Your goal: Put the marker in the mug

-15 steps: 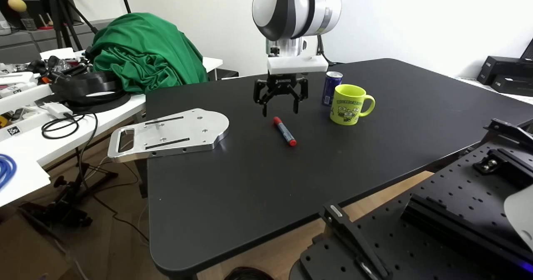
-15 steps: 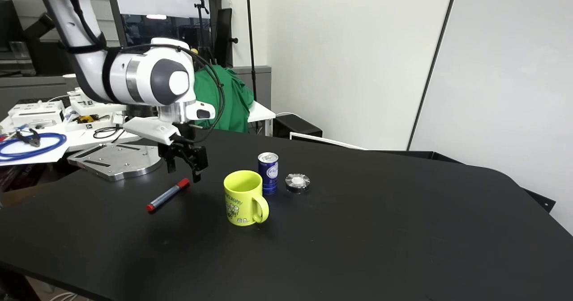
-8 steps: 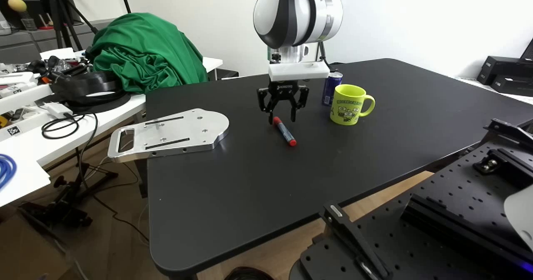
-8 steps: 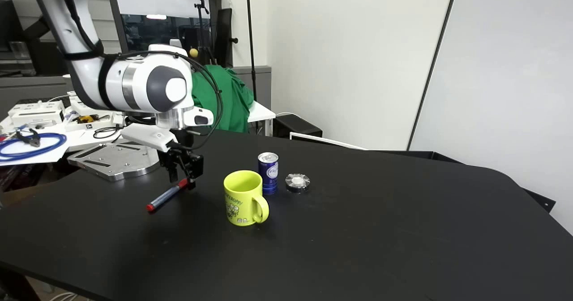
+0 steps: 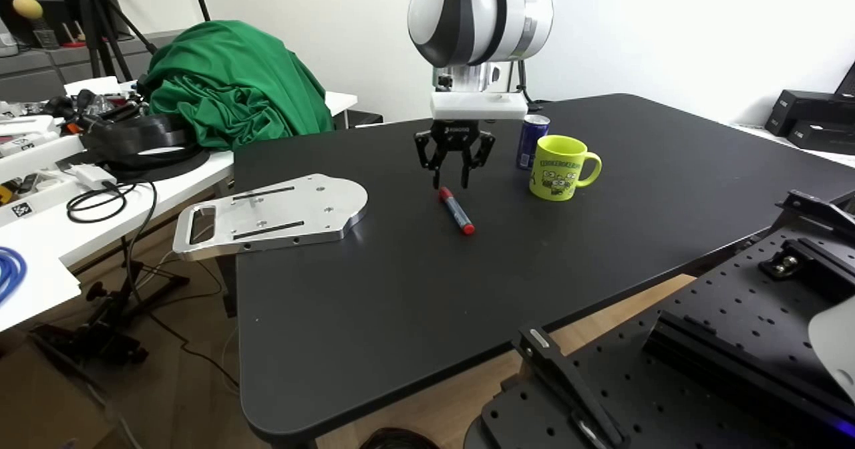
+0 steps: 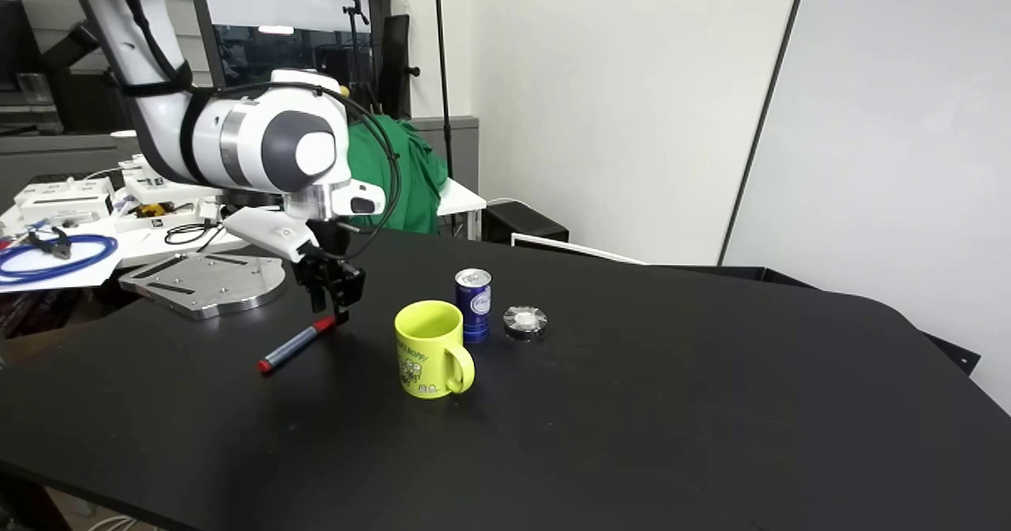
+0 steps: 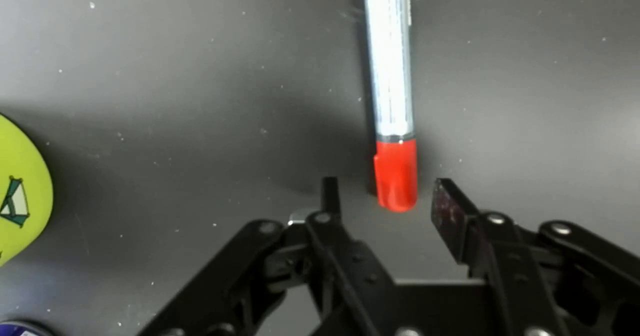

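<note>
Jaws spread, nothing gripped; in an exterior view, marker lies just below, long axis running away toward near edge of counter.

We are viewing a black tabletop carrying an upright yellow-green mug, with a blue can standing just beside it and a round disc lying near the can. We are finding a red-ended marker lying between the mug and a silver plate overhanging the edge.
</note>
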Controlling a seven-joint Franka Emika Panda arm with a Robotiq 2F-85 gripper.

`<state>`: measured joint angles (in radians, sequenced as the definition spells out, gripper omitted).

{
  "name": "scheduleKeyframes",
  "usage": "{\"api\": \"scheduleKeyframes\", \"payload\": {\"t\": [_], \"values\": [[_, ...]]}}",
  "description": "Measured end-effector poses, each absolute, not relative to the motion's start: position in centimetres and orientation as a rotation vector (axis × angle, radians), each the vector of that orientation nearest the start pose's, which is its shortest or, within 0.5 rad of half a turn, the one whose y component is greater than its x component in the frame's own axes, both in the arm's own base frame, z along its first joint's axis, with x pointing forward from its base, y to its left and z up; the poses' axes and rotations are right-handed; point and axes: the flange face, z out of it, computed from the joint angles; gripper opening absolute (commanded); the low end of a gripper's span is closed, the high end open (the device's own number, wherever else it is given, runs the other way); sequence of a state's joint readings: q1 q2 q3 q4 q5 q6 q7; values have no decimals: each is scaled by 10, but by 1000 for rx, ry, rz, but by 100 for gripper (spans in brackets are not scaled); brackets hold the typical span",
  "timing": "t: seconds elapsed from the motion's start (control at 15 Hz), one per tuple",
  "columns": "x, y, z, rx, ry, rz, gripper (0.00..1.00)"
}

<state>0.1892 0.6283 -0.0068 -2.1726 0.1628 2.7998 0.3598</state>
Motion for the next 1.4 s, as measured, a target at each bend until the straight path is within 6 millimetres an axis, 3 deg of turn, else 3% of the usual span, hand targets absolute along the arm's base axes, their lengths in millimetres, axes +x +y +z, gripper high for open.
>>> {"api": "scheduleKeyframes", "payload": {"t": [0.07, 0.33, 0.4, 0.53, 0.87, 0.93, 1.07, 1.4], "values": [[540, 89, 102, -3042, 525, 15, 31], [544, 81, 108, -3018, 571, 2, 3], [544, 79, 108, -3013, 581, 2, 38], [544, 79, 108, -3012, 585, 5, 43], [538, 91, 100, -3016, 556, 36, 75], [537, 93, 97, -3018, 549, 43, 31], [534, 97, 92, -3024, 537, 58, 37], [529, 101, 84, -3031, 526, 79, 2]]}}
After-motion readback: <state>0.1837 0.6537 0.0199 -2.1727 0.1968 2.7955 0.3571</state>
